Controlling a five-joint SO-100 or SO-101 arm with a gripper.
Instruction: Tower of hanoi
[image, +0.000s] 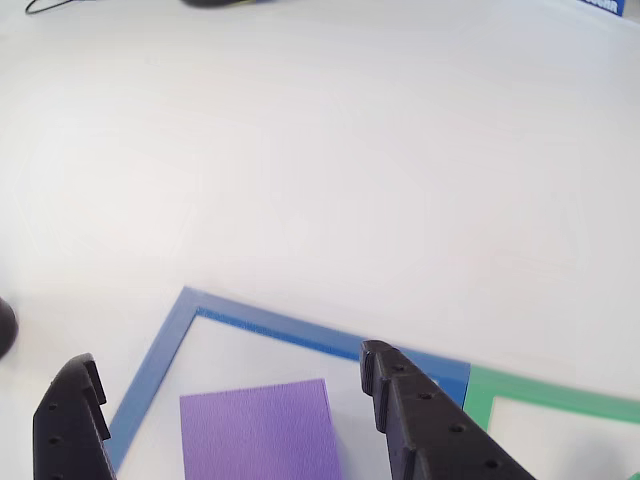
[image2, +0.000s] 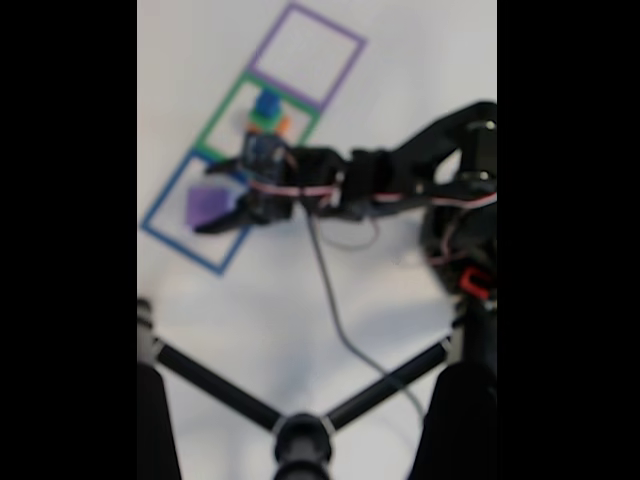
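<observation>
Gripper (image: 235, 410) is spread wide, and from the view behind its fingers I see the purple block (image: 258, 432) sitting squarely in the gap, touching neither finger. The block lies flat on the bench (image: 330, 160) inside the blue square (image: 165, 365), with free white margin between its sides and the frame. Its long axis I cannot judge, since its near end runs off the picture. In the fixed view the arm (image2: 400, 175) reaches across from the right, and the blurred stack (image2: 266, 115) of other pieces stands in the green square (image2: 215, 125) just beyond. I judge the move ahead turns on closing straight over the block; room is open toward the blue corner, tighter toward the stack.
</observation>
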